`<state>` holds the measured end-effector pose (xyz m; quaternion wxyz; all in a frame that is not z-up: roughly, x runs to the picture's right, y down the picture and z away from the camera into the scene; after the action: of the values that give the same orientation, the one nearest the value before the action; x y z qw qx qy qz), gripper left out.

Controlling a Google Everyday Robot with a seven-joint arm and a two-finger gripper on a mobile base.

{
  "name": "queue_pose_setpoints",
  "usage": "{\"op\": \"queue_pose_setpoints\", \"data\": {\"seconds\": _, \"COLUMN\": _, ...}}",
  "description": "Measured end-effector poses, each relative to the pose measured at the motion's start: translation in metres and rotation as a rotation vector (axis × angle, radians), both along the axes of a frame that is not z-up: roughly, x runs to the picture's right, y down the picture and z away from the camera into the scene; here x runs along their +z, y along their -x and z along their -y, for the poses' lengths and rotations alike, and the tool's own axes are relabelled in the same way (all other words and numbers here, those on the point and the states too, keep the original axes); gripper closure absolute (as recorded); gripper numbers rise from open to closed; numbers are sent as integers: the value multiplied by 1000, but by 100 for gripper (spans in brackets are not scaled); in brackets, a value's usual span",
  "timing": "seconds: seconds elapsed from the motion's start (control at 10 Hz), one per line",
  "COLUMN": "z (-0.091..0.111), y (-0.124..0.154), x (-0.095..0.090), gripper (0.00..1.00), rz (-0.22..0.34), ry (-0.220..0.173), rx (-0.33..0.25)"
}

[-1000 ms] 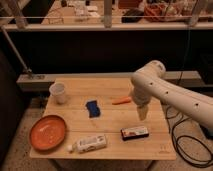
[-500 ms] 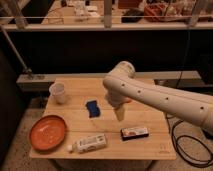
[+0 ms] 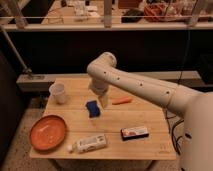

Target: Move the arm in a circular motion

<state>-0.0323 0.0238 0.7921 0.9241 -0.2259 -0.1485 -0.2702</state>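
Worktop [image 3: 150, 150]: you had a wooden worktop carrying several loose things, none of them part of the circling task.
Arm [image 3: 145, 87]: your arm reached in from the right edge, elbow bent above the rear middle of the worktop, raised clear of everything on it; I judge that height suited a free sweep.
Orange plate [image 3: 47, 132]: it lay at the front left corner.
Tube [image 3: 90, 143]: it lay along the front edge, beside the plate.
Snack bar [image 3: 134, 132]: it sat right of the tube.
Cup [image 3: 58, 93]: it stood near the rear left corner.
Blue cloth [image 3: 92, 108]: it lay mid-worktop, just left of the tip.
Carrot [image 3: 122, 101]: it lay toward the rear, right of the tip.
End effector [image 3: 103, 100]: it formed the arm's tan tip, pointing down between cloth and carrot; I cannot tell you its state.
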Motion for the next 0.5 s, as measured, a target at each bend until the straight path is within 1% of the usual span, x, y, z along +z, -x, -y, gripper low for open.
{"op": "queue_pose_setpoints", "data": {"seconds": 0.1, "z": 13, "y": -2, "x": 11, "gripper": 20, "rz": -4, "ry": -7, "rx": 12}}
{"op": "queue_pose_setpoints", "data": {"seconds": 0.2, "z": 27, "y": -11, "x": 24, "gripper": 20, "rz": -21, "ry": -15, "rx": 34}}
{"op": "queue_pose_setpoints", "data": {"seconds": 0.4, "z": 41, "y": -38, "x": 34, "gripper": 20, "rz": -58, "ry": -27, "rx": 72}}
{"op": "queue_pose_setpoints", "data": {"seconds": 0.5, "z": 48, "y": -59, "x": 37, "gripper": 20, "rz": -82, "ry": -33, "rx": 94}}
